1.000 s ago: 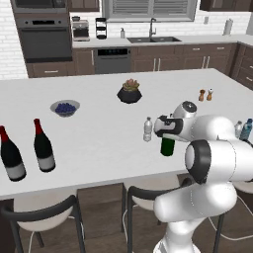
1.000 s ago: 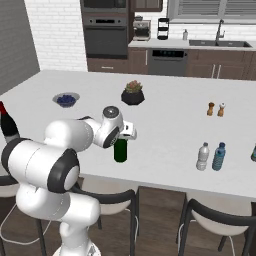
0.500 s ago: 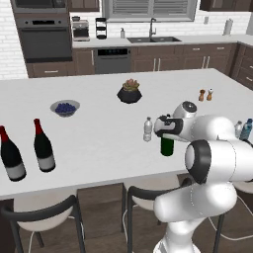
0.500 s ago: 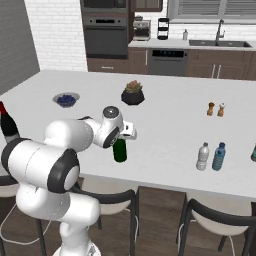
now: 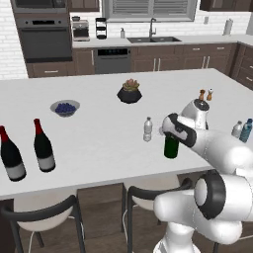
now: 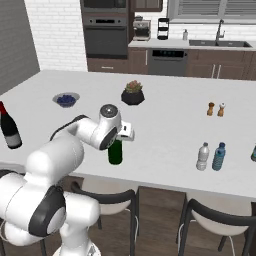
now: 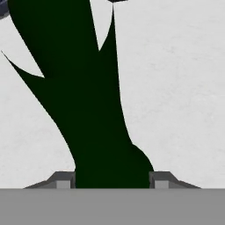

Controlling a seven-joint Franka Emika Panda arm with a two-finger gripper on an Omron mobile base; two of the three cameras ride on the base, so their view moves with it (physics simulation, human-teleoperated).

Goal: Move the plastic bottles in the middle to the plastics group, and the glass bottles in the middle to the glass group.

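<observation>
The dark-green glass bottle [image 5: 171, 147] [image 6: 115, 151] stands upright on the white island near its front edge. My gripper [image 5: 171, 130] [image 6: 120, 133] [image 7: 112, 181] is shut on its wide body. In the hand view the green bottle [image 7: 88, 110] runs between both fingertips. One small clear plastic bottle [image 5: 147, 129] stands just left of it. Another clear bottle [image 6: 203, 156] [image 5: 237, 129] stands beside the teal-blue one [image 6: 218, 156] [image 5: 245, 129] at the right. Two black wine bottles [image 5: 43, 147] [image 5: 11, 155] stand far left, one of them [image 6: 9, 127] showing in the right base view.
A dark pot with a plant [image 5: 129, 92] [image 6: 133, 93] and a bowl of blue berries [image 5: 64, 107] [image 6: 66, 99] sit farther back. Two shakers [image 5: 205, 94] [image 6: 216, 108] stand back right. Chairs [image 5: 148, 197] line the island's front edge.
</observation>
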